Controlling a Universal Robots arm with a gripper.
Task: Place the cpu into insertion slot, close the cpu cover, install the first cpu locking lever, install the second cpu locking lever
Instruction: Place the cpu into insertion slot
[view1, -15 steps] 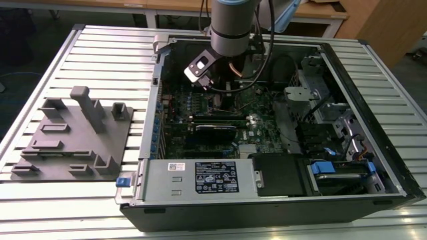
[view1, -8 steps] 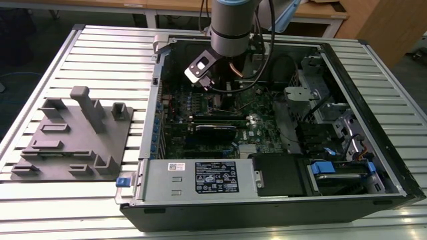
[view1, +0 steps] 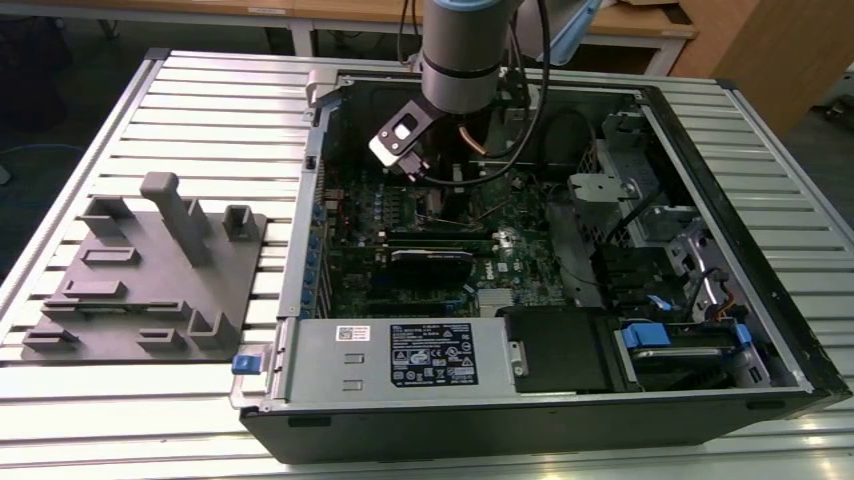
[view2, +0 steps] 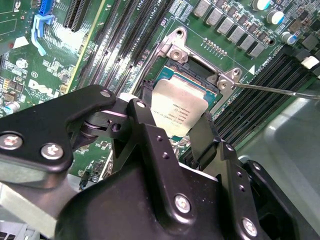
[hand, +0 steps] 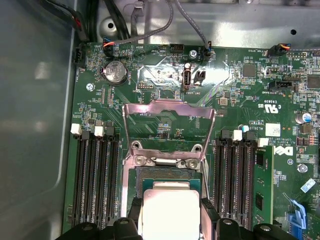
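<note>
Fig. The gripper (hand: 170, 225) clasps the cpu (hand: 170, 210) by two opposite edges at the insertion slot (hand: 166, 175); whether the chip is seated cannot be told. The cpu cover (hand: 170, 104) is tilted back, leaving the slot open from above. Rows of memory slots (hand: 95, 175) flank the slot closely on both sides. The open computer case (view1: 534, 430) holds the motherboard (view1: 387, 205).

Cpu (hand: 170, 215) over insertion slot (hand: 167, 176), memory slots (hand: 95, 175) either side
</note>
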